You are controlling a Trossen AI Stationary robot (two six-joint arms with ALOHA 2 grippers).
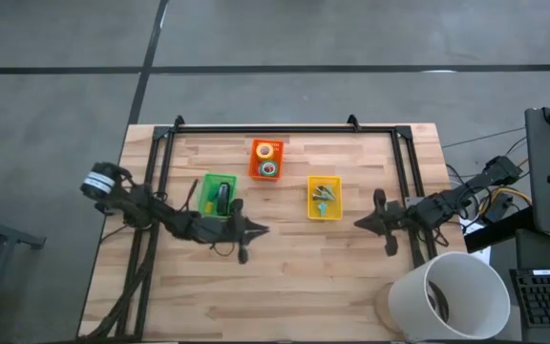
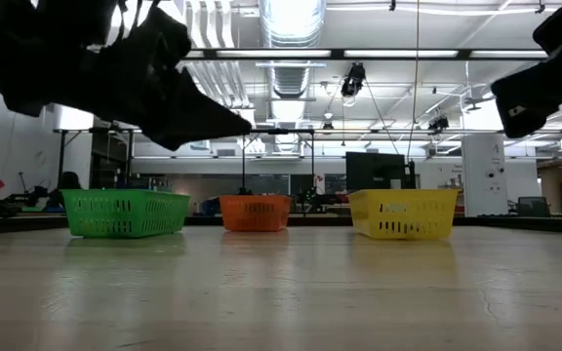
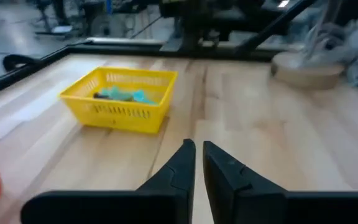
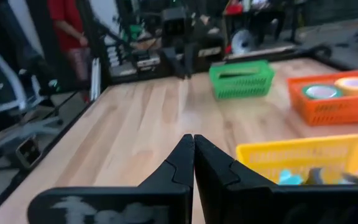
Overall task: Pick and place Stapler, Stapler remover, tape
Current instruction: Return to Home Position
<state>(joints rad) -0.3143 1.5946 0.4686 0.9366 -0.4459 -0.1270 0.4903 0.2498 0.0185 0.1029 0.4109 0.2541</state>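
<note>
No legible text, labels, brands, numbers or signs anywhere.

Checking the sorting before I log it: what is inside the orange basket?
The orange basket holds tape rolls: a yellow roll and a green roll show on top. Anything beneath them is covered.

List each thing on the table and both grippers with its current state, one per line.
Stapler: lying in the green basket.
Tape rolls: lying in the orange basket.
Staple removers: lying in the yellow basket.
Left gripper: shut, empty, above bare table.
Right gripper: shut, empty, above bare table beside the yellow basket.
White bucket: upright at the table's corner.
</note>
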